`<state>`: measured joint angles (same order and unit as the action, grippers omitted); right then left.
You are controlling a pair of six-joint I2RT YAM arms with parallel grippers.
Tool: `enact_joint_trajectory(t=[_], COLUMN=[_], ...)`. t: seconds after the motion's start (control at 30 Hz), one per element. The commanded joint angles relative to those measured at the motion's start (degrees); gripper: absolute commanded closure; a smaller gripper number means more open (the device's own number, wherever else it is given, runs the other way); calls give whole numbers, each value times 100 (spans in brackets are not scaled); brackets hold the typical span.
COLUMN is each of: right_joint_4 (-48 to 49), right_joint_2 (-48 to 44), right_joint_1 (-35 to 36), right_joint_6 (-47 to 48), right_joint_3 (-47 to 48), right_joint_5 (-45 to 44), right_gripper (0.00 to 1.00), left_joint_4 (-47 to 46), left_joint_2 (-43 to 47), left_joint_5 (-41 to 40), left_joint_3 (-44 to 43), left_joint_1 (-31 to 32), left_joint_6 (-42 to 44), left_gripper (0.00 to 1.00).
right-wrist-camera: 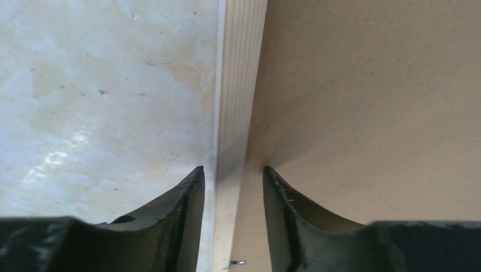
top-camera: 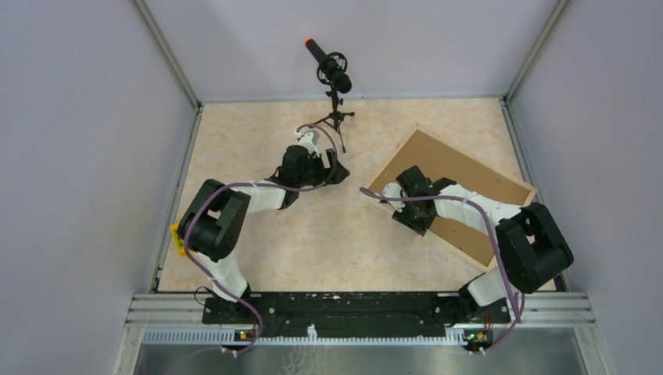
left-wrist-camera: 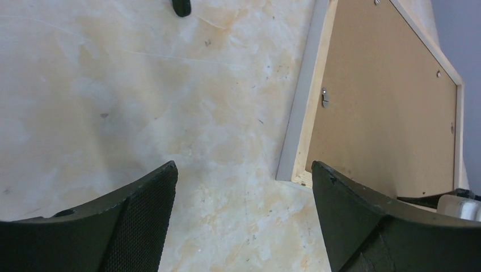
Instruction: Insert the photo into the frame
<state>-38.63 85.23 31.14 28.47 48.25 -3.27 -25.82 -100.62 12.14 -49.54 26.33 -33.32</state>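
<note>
The frame (top-camera: 478,158) lies face down at the right of the table, with a plain brown backing board (top-camera: 461,168) filling its back. The photo is hidden. My right gripper (top-camera: 400,205) is at the frame's near-left edge. In the right wrist view, this gripper (right-wrist-camera: 232,170) straddles the pale wood border (right-wrist-camera: 241,68), jaws a little apart with slim gaps on both sides, one finger over the table and one over the board (right-wrist-camera: 368,102). My left gripper (left-wrist-camera: 244,170) stands wide open over bare table, empty, beside the frame's corner (left-wrist-camera: 300,130).
A black microphone on a small tripod (top-camera: 332,74) stands at the back centre, close behind my left arm; one tripod foot (left-wrist-camera: 181,7) shows in the left wrist view. Small metal tabs (left-wrist-camera: 325,96) sit along the frame's inner edge. Grey walls enclose the table.
</note>
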Motion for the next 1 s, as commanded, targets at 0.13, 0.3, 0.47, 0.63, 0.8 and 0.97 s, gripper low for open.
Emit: enact_joint_trajectory(t=[0.13,0.3,0.47,0.63,0.8,0.97], right_joint_4=[737,1439,1932,2993,3139,-12], right_joint_2=[-705,-1520,-1248,-469,675,2729], right_joint_1=[112,85,12,-60,-390,-522], right_joint_6=[-767,-1820,-4139,-5855,-7669,-9197], right_joint_3=[184,411,1082,1232,1789,4610], right_joint_5=[-994,-1357,-1983,-2122,-2043,-2635], right_gripper=[42,23,3,7,17,15], left_joint_4=[-177,-267,-311,-302,-25,43], left_joint_2=[-752,-1246,-1415,-1449,-1418,-1425], left_joint_5=[1328,1993,2109,2027,1717,1614], left_joint_3=[-824,-1165,-1276,-1344,-1462,-1546], left_joint_1=[33,64,69,87,92,98], left_joint_6=[33,-42,-126,2,297,425], left_gripper=[8,9,11,11,11,11])
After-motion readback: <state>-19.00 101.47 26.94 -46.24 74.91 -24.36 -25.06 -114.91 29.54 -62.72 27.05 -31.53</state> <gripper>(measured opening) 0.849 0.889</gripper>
